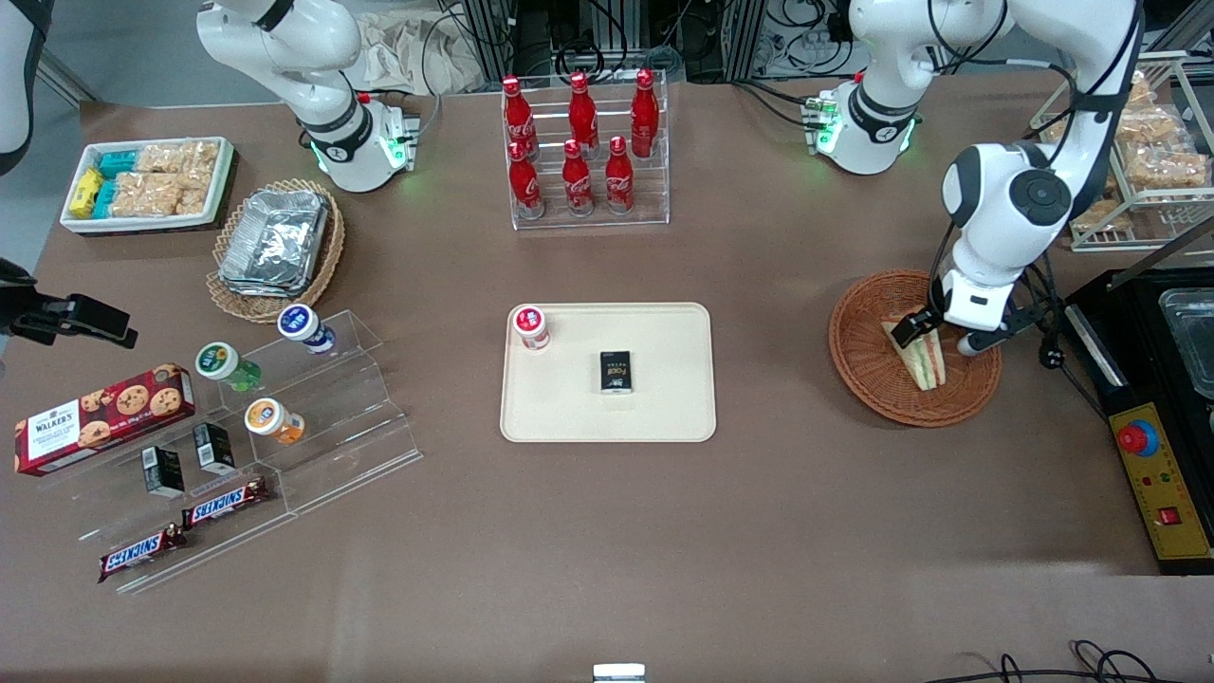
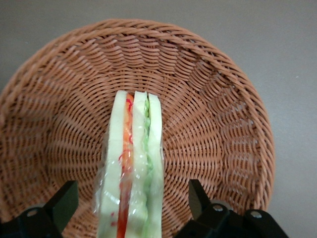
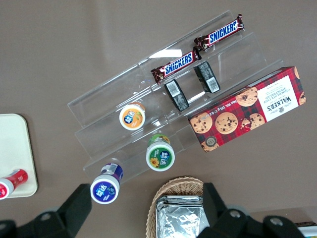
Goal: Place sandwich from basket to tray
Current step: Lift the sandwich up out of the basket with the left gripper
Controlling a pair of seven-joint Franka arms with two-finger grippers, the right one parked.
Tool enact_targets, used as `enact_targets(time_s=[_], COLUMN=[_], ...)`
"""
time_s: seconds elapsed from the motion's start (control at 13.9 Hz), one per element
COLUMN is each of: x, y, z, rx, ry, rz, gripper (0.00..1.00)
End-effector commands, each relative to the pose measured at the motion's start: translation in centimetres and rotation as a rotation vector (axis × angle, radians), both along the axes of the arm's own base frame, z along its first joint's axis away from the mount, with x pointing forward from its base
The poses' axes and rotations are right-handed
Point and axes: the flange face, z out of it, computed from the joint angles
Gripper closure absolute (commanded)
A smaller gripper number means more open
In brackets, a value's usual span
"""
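Gripper [image 2: 131,203] is above the basket [image 1: 858,356], jaws spread over the sandwich [image 2: 132,173], not clamped; tray [image 1: 664,417] well apart.

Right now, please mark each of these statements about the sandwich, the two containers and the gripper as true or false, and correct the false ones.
1. The triangular white-bread sandwich lies in the round reddish-brown wicker basket. True.
2. The gripper is shut on the sandwich. False: it is open, still above the sandwich, with gaps visible.
3. The flat cream-beige rectangular tray holds nothing. False: a small red-capped bottle and a small black box are on it.
4. The sandwich shows red-orange and green filling layers. True.
5. The basket stands on the tray. False: it sits on the table, toward the working arm's end.
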Motion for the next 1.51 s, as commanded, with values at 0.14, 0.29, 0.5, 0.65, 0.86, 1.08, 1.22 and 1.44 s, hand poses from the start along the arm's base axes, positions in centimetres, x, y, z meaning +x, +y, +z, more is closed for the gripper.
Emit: enact_targets(time_s=[0.14, 0.29, 0.5, 0.65, 0.86, 1.08, 1.22, 1.44], x=[-0.6, -0.4, 0.4, 0.9, 1.4, 3.2, 5.0, 6.2], y=[-0.1, -0.1, -0.1, -0.2, 0.1, -0.1, -0.8, -6.2], z=[-2.5, -2.8, -0.7, 2.3, 7.8, 14.1, 20.0, 26.7], rx=[0.011, 0.012, 0.012, 0.029, 0.049, 0.057, 0.058, 0.071], ry=[0.003, 0.009, -0.012, 0.03, 0.046, 0.093, 0.178, 0.173], rz=[-0.017, -0.023, -0.02, -0.097, -0.257, -0.291, -0.303, -0.385], gripper=[1.0, 1.0, 1.0, 1.0, 1.0, 1.0, 1.0, 1.0])
